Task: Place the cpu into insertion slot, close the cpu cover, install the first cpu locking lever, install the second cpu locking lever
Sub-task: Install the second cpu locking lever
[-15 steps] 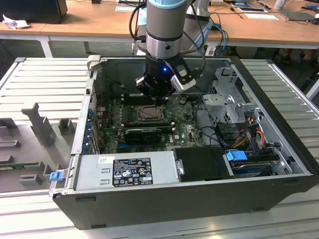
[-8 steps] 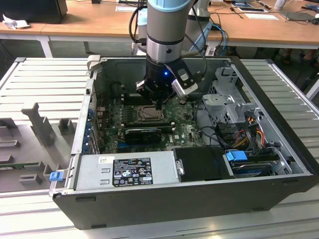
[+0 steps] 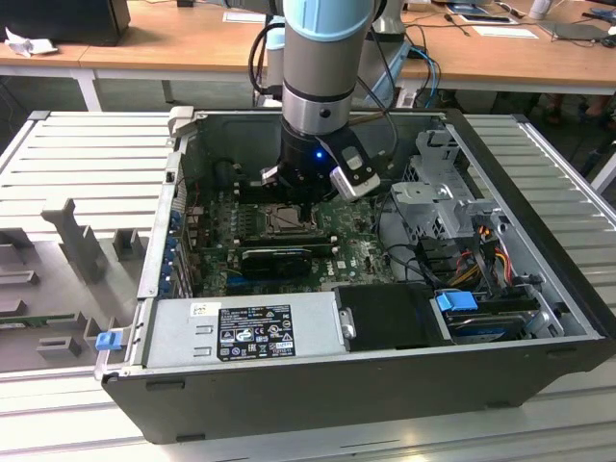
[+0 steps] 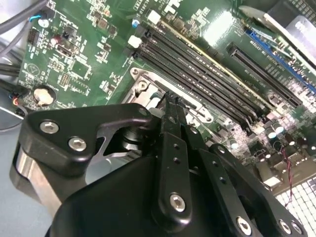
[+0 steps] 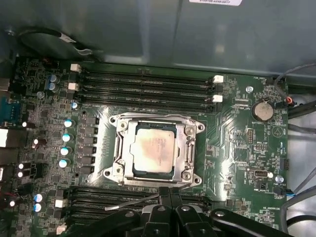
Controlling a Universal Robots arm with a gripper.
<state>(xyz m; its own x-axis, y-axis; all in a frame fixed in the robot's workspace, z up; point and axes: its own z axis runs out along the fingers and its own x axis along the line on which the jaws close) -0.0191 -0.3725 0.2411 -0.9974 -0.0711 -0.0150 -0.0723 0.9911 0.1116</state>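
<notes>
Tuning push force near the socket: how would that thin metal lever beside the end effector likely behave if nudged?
The locking lever looks like thin bare wire, so it is probably springy, flexing before it moves. Its smooth metal may slip off the end effector. It is probably light.

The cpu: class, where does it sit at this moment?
In the first wrist view the cpu lies in the insertion slot, framed by the cpu cover, between two banks of memory slots.

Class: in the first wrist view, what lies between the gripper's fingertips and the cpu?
In the first wrist view, the cpu cover's metal edge lies between the gripper and the cpu.
</notes>
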